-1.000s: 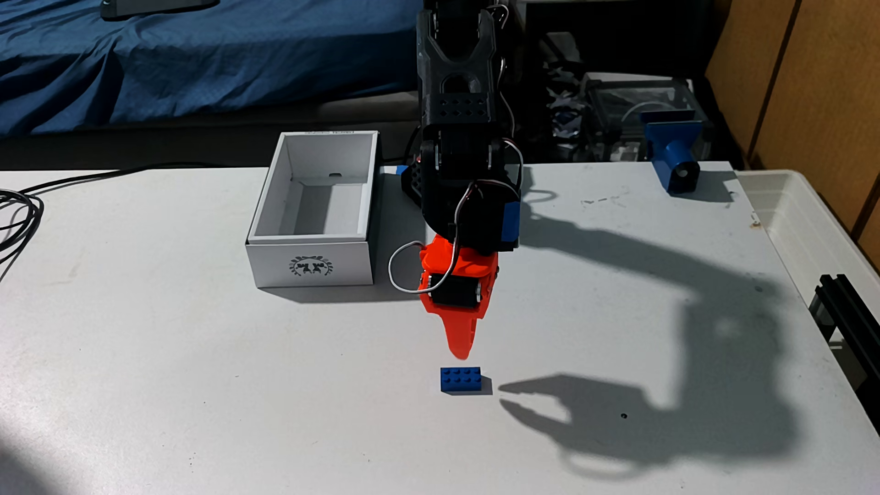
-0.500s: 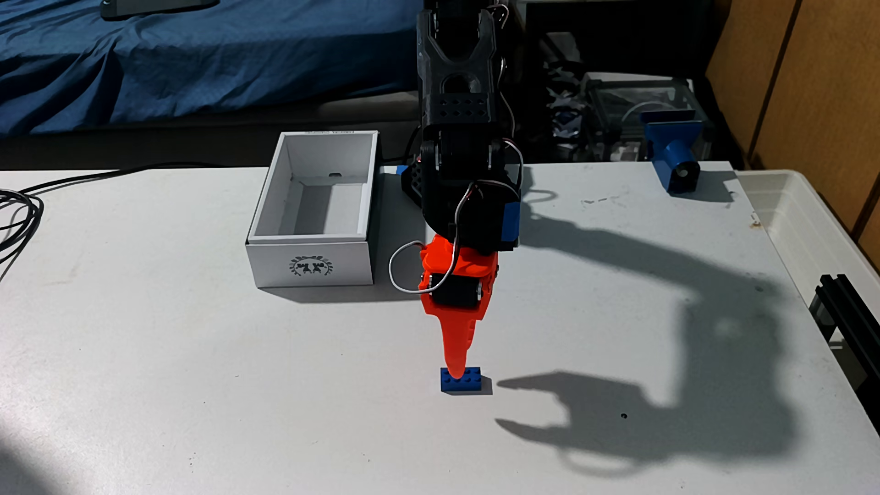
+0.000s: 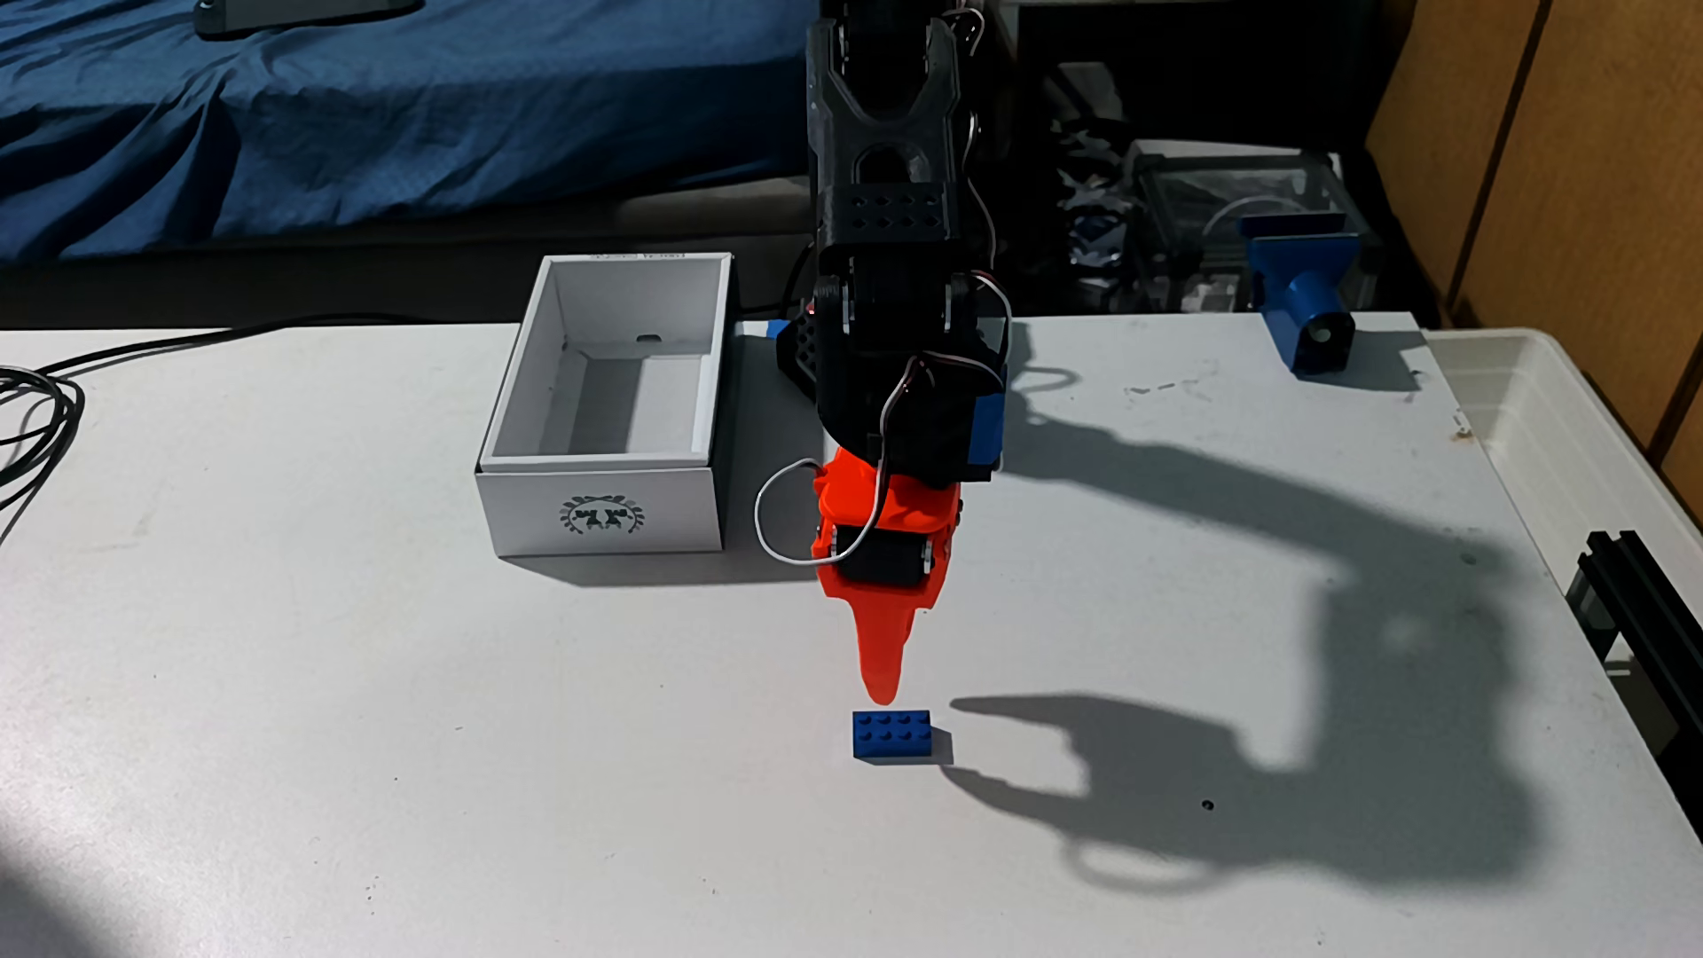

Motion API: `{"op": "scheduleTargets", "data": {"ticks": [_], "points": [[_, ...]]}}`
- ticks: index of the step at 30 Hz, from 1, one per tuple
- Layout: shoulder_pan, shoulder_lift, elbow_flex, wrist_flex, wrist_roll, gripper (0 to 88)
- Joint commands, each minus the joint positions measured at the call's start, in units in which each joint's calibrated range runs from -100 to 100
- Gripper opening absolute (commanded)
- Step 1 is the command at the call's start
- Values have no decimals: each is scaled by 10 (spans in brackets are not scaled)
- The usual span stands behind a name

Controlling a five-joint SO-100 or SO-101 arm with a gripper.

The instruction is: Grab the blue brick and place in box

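The blue brick [image 3: 898, 735] lies flat, studs up, on the white table [image 3: 369, 737] in the fixed view. My orange gripper [image 3: 883, 689] points straight down, its tip just above the brick's far edge and clear of it. I see the gripper edge-on, but its shadow on the table to the right shows two fingers spread apart with nothing between them. The box [image 3: 682, 516] is white with a dark wreath emblem on its near short side. It stands open-topped to the left of the arm and farther back, and its inside shows nothing in it.
A blue printed mount [image 3: 1304, 295] stands at the table's back right. A translucent plastic bin [image 3: 1567, 433] and a black rail [image 3: 1640, 608] line the right edge. Cables [image 3: 37, 405] coil at the left edge. A blue-covered bed [image 3: 369, 120] lies behind the table.
Half a second ago the gripper tip overlapped the brick in view; now it shows just beyond the brick's far edge. Its shadow shows the fingers spread wider. The brick has not moved.
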Motion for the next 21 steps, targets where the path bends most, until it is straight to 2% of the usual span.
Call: {"op": "scheduleTargets", "data": {"ticks": [1,15,21], "points": [[0,0,-37,22,3,158],[1,146,-215,86,-2,156],[0,164,-236,87,-3,151]]}}
